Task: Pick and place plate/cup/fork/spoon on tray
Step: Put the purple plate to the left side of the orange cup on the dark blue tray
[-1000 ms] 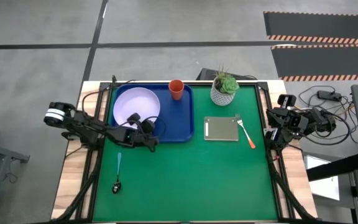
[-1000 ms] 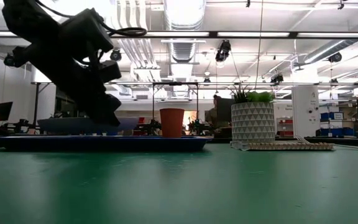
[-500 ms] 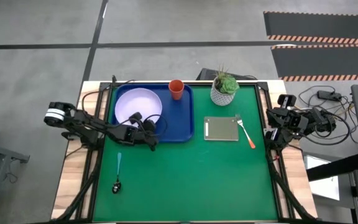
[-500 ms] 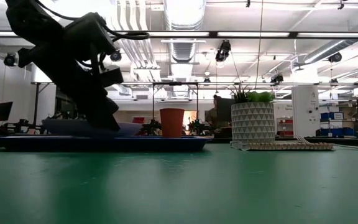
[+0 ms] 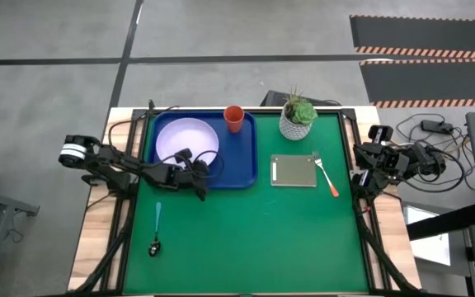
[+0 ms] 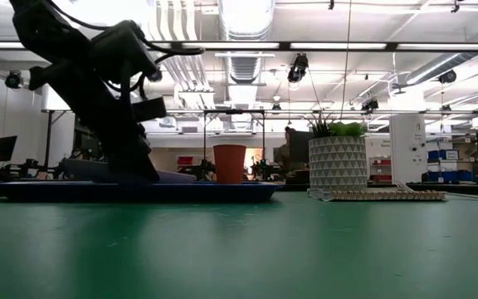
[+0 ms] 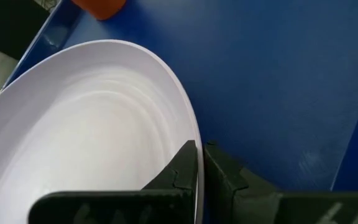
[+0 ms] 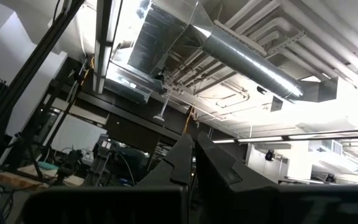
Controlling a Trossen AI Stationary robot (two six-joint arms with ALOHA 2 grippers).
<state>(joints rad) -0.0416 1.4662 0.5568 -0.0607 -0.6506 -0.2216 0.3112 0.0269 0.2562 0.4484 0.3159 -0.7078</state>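
Note:
The pale lavender plate (image 5: pixel 185 140) is over the left half of the blue tray (image 5: pixel 242 169), low on the tray in the low view (image 6: pixel 77 170). My left gripper (image 5: pixel 208 164) is shut on the plate's rim at the tray's near side; it also shows in the left wrist view (image 7: pixel 199 149). The orange-red cup (image 5: pixel 234 118) stands upright in the tray's far part. The orange-handled fork (image 5: pixel 327 176) lies on the mat, right of the pad. The blue-handled spoon (image 5: pixel 156 230) lies on the mat at the near left. My right gripper (image 5: pixel 361 176) is shut and empty at the table's right edge. My left gripper pinches the plate's rim (image 7: pixel 190 134) between its two fingers, one over the plate's inner face and one outside the rim. The fingers come slanting down from the table's left edge. Whether the plate rests on the tray or hangs just above it, I cannot tell.
A grey-green square pad (image 5: pixel 293 171) lies on the green mat right of the tray. A white pot with a green plant (image 5: pixel 298 118) stands at the far edge. The mat's near half is bare apart from the spoon.
My left gripper has gone a little toward the table's right edge and down with the plate. The plate has shifted right over the tray and sits lower against it.

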